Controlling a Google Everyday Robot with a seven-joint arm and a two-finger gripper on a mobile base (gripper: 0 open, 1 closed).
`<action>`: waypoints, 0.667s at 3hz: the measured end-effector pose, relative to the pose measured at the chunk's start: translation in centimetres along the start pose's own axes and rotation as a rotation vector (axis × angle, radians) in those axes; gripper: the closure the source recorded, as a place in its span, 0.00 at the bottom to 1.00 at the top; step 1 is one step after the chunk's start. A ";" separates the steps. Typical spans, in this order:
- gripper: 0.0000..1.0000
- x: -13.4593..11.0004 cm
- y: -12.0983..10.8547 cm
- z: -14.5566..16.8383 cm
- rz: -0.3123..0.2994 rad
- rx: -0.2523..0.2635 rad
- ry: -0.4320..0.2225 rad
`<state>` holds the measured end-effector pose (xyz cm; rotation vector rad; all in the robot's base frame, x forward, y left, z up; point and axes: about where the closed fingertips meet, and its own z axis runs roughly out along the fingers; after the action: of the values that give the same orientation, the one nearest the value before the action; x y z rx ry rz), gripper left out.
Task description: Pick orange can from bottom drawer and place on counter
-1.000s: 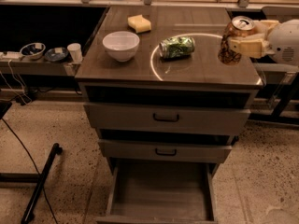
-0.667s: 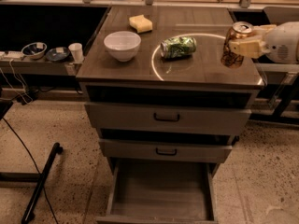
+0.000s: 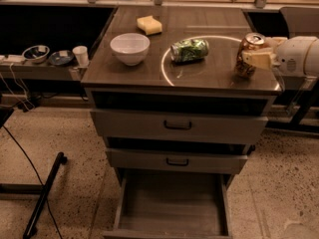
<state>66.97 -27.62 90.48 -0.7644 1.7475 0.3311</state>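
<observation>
The small orange-brown cylindrical can (image 3: 244,67) with a silver top stands upright at the right edge of the dark brown wooden counter (image 3: 199,74), being released by the white gripper (image 3: 251,58). The deep grey-brown bottom drawer (image 3: 169,205) is seen pulled open below.

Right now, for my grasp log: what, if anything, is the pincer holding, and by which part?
The pincer is no longer holding anything: it is letting go of the orange can at the side of its body, about mid-height, upright at the counter's right end.
</observation>
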 end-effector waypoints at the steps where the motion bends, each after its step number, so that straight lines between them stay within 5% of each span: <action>1: 0.59 0.0 0.2 0.3 -0.026 -0.007 -0.001; 2: 0.36 0.0 0.2 0.3 -0.026 -0.007 -0.001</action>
<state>67.08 -27.24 90.33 -0.7907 1.7346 0.3204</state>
